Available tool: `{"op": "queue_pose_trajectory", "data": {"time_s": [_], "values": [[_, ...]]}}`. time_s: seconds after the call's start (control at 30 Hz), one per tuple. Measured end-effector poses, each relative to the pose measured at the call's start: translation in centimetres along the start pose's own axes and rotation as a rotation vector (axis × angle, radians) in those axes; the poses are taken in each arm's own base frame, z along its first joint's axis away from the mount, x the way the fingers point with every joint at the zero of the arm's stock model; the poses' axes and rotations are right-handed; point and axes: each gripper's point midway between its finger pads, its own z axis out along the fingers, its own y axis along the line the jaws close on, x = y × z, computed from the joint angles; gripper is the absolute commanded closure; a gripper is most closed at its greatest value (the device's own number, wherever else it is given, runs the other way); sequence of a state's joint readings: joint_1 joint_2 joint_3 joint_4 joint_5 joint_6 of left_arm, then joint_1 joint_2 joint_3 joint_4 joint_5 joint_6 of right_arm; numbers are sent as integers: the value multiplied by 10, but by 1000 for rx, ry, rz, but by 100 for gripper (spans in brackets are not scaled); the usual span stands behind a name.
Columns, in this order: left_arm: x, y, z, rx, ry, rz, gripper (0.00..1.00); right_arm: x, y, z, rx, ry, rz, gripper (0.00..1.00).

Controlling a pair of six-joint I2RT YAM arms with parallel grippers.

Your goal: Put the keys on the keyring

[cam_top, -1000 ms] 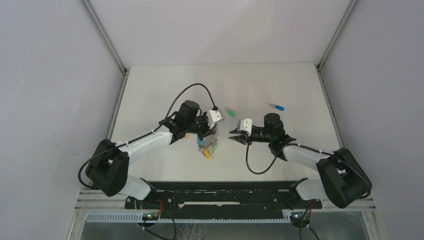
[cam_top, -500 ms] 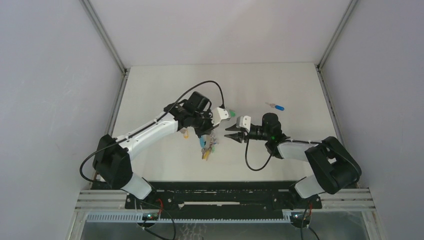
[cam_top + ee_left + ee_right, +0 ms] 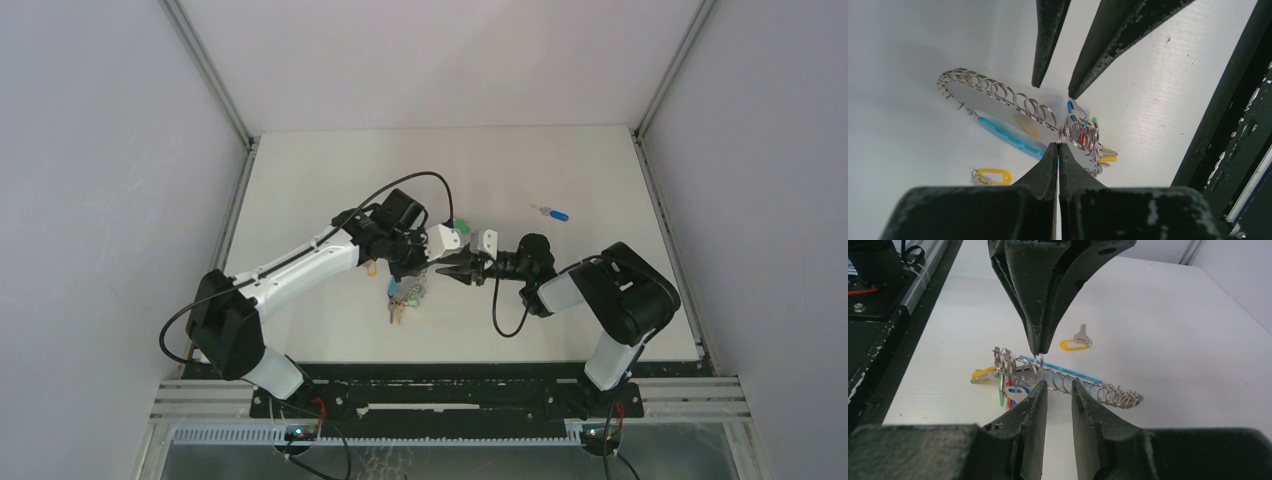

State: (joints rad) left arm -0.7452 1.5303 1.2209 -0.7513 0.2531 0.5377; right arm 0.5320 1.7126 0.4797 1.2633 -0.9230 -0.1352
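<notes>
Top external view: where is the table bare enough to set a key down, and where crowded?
Bare: the far strip of the table, from the back edge down to the blue key. Crowded: the middle, where the left gripper holds the keyring facing the open right gripper.

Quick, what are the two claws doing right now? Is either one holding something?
Left gripper: closed, pinching a wire loop of the keyring.
Right gripper: open, holding nothing.
</notes>
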Motion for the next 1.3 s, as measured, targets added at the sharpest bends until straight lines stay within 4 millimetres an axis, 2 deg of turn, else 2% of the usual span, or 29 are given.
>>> {"op": "queue_pose_trajectory", "data": {"time_s": [0.27, 0.43, 0.83, 1.0, 1.3], "values": [[-1, 0, 0, 0, -4, 8, 100, -12, 9, 12, -49, -56, -16, 77], [-4, 0, -1, -5, -13, 17, 100, -7, 11, 18, -66, -57, -6, 77], [-10, -1, -11, -13, -51, 38, 100, -17, 10, 22, -73, -86, -19, 77], [-19, -3, -15, -13, -93, 55, 100, -14, 15, 25, -83, -81, 2, 78], [-13, -8, -12, 5, -94, 62, 100, -13, 13, 25, -68, -78, 23, 83]]}}
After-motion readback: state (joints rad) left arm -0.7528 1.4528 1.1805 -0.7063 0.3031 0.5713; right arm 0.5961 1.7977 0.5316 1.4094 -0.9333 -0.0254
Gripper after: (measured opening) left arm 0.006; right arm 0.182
